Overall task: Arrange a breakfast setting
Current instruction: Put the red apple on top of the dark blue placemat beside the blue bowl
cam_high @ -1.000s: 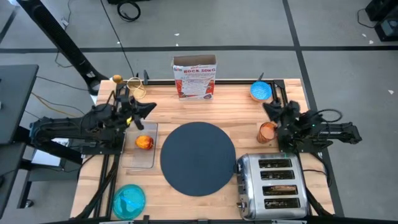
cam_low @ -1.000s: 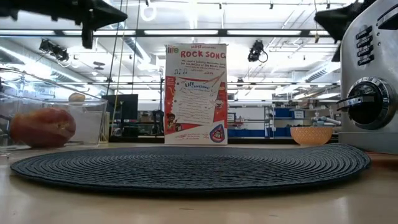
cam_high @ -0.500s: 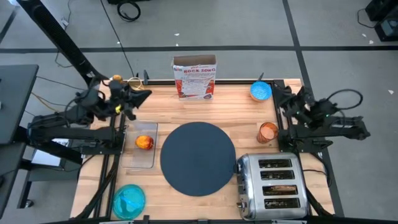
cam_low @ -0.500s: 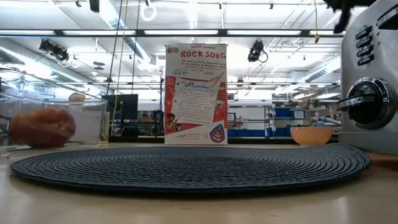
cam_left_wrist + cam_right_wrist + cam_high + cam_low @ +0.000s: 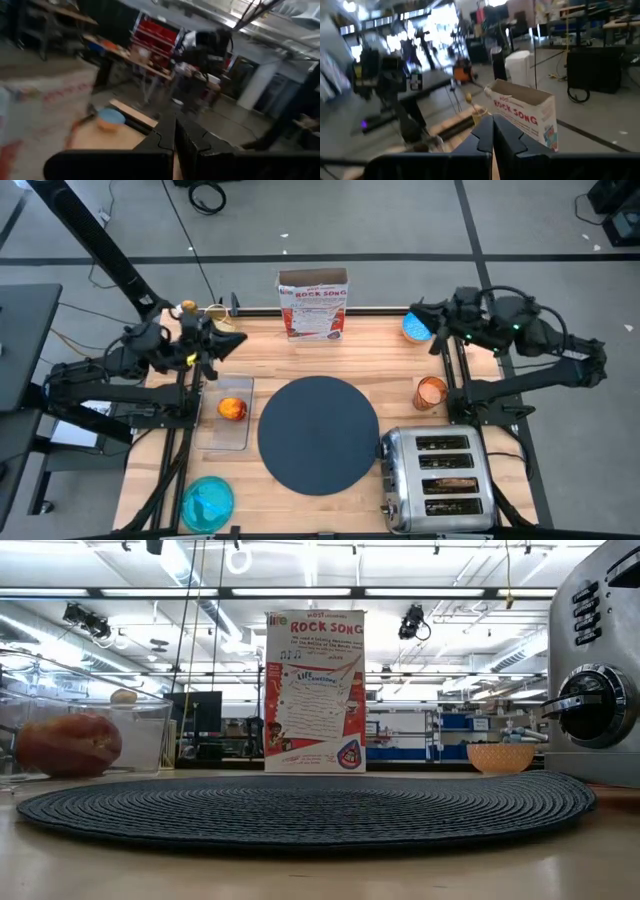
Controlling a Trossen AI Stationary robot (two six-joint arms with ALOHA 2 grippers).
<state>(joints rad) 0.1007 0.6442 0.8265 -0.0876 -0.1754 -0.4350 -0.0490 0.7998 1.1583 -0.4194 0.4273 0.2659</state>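
The dark-grey round mat (image 5: 318,434) lies mid-table. The red-orange apple (image 5: 232,409) sits in the clear tray (image 5: 226,428) to its left. The teal plate (image 5: 207,502) is at the near left, the blue bowl (image 5: 420,326) at the far right, and the orange cup (image 5: 430,392) stands right of the mat. The slots of the chrome toaster (image 5: 437,477) are empty. My left gripper (image 5: 238,340) is shut and empty, held high beyond the tray. My right gripper (image 5: 414,314) is shut and empty, held high by the bowl. Their fingers meet in the wrist views (image 5: 175,132) (image 5: 492,131).
A cereal box (image 5: 314,304) stands upright at the middle of the far edge. The toaster fills the near right corner. In the low view the mat (image 5: 300,802), the apple (image 5: 68,744) and the bowl (image 5: 500,757) show, but no gripper.
Both grippers have risen out of the low view. My left gripper has gone up and toward the far edge, away from the tray. My right gripper has left the orange cup's side and swung up toward the far edge, ending by the blue bowl. No object has moved.
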